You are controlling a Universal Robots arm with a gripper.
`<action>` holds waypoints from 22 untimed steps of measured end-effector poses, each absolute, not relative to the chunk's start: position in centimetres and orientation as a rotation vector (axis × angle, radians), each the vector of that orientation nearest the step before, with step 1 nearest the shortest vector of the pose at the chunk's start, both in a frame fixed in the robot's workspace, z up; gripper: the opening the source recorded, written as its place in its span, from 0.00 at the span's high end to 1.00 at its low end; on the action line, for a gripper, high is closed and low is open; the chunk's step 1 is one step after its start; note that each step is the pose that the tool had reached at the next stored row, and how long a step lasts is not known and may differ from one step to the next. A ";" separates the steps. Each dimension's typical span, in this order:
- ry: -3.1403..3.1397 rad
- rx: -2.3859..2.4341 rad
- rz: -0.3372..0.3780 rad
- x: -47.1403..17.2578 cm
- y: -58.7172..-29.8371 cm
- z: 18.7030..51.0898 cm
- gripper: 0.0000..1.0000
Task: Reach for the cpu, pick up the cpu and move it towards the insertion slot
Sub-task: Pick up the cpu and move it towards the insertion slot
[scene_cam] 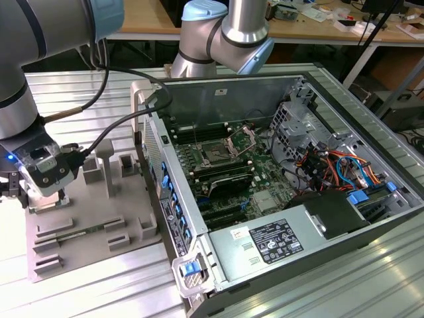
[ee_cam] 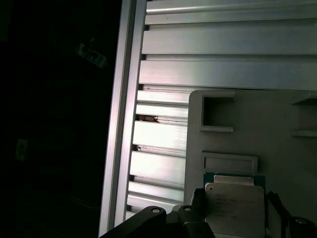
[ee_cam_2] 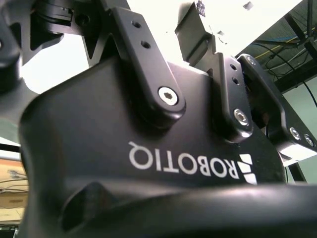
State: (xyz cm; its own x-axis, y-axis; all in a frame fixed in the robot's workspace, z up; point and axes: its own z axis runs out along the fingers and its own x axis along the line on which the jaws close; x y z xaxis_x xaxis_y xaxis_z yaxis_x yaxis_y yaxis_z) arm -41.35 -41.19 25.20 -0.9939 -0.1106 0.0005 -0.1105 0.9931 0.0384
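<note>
At the exterior view's left, the gripper (scene_cam: pixel 58 197) is seen low over the grey tray (scene_cam: pixel 99 222), close to the tray's edge on that side. The tray is carried on a ribbed aluminium table (scene_cam: pixel 86 93).

In the first wrist view the cpu (ee_cam: pixel 235 206) is shown lying flat on the tray, silver top up. It is near the tray's edge, with two small rectangular recesses (ee_cam: pixel 229 162) between it and the nearest corner. The gripper is set directly at the chip, but whether it is spread or pinching the cpu cannot be told. The chip is judged to be resting on the tray, not lifted.

Further to the exterior view's right, the open computer case (scene_cam: pixel 225 89) is set just beside the tray's far edge. Inside it, the insertion slot (scene_cam: pixel 215 154) is seen on the green circuit board (scene_cam: pixel 268 175) with its steel bracket (scene_cam: pixel 242 138) raised, well apart from the cpu.

The step in hand is judged to be the end of the reach or the very start of the pick. A square, even hold on the chip's edges is called for before any lift. The case wall between tray and slot must also be cleared.
</note>
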 end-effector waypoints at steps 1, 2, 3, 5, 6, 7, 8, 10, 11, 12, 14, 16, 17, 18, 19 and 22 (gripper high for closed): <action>-3.134 0.174 -0.060 -41.4 -41.2 25.2 0.45; -3.134 0.174 -0.060 -41.4 -41.2 25.3 0.45; -3.134 0.174 -0.060 -41.3 -41.2 25.3 0.45; -3.134 0.174 -0.060 -41.3 -41.2 25.4 0.45; -3.134 0.174 -0.060 -41.3 -41.2 25.5 0.45; -3.134 0.174 -0.060 -41.3 -41.2 25.5 0.45; -3.134 0.174 -0.060 -41.3 -41.2 25.6 0.45; -3.134 0.174 -0.060 -41.3 -41.2 25.7 0.45; -3.134 0.174 -0.060 -41.3 -41.2 25.7 0.45; -3.134 0.174 -0.060 -41.3 -41.2 25.8 0.45; -3.134 0.174 -0.060 -41.3 -41.2 25.9 0.45; -3.134 0.174 -0.060 -41.3 -41.2 26.0 0.45; -3.134 0.174 -0.060 -41.3 -41.2 26.0 0.45; -3.134 0.174 -0.060 -41.3 -41.2 26.0 0.45; -3.134 0.174 -0.060 -41.3 -41.2 26.1 0.45; -3.134 0.174 -0.060 -41.3 -41.2 26.3 0.45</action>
State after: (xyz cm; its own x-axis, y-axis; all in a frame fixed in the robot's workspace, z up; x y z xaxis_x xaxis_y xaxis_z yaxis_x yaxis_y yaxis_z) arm -41.35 -41.19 26.29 -0.9939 -0.1106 0.0004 -0.1105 0.9931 0.0384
